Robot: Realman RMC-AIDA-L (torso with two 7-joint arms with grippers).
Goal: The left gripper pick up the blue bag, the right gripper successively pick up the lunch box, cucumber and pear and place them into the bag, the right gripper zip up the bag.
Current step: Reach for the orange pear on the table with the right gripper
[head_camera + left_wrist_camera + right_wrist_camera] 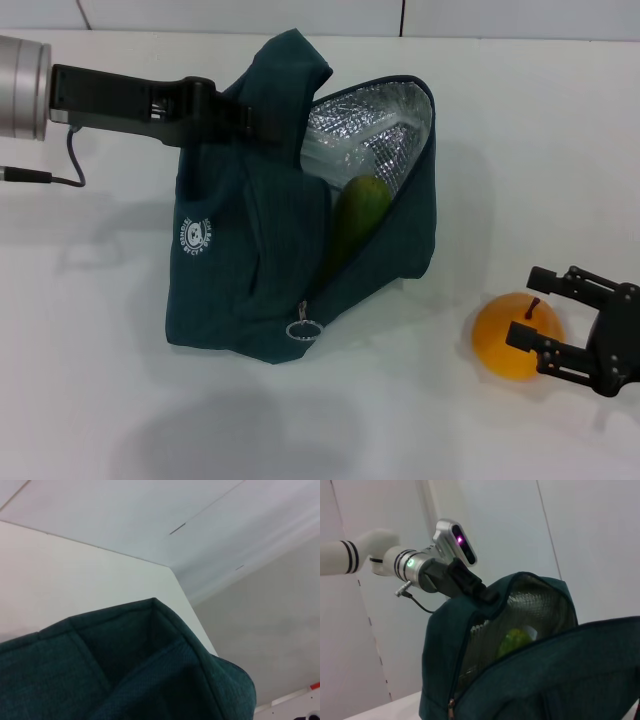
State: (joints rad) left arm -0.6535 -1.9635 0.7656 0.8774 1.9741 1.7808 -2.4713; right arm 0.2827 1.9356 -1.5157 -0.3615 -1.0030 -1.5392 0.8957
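Bright, even overhead light is washing the white table (120, 380), throwing soft grey shadows left of and below the blue bag (250, 260), glinting off its silver lining (375, 125), while the left wrist view's fabric is showing softly blurred.

The bag (250, 290) is matt woven cloth with a crinkled, shiny foil lining (385, 125) and a metal zip ring (304, 329). The pear (510, 335) and cucumber (358, 215) have smooth skins, the pear glossy. The counter (90, 380) is smooth and matt.
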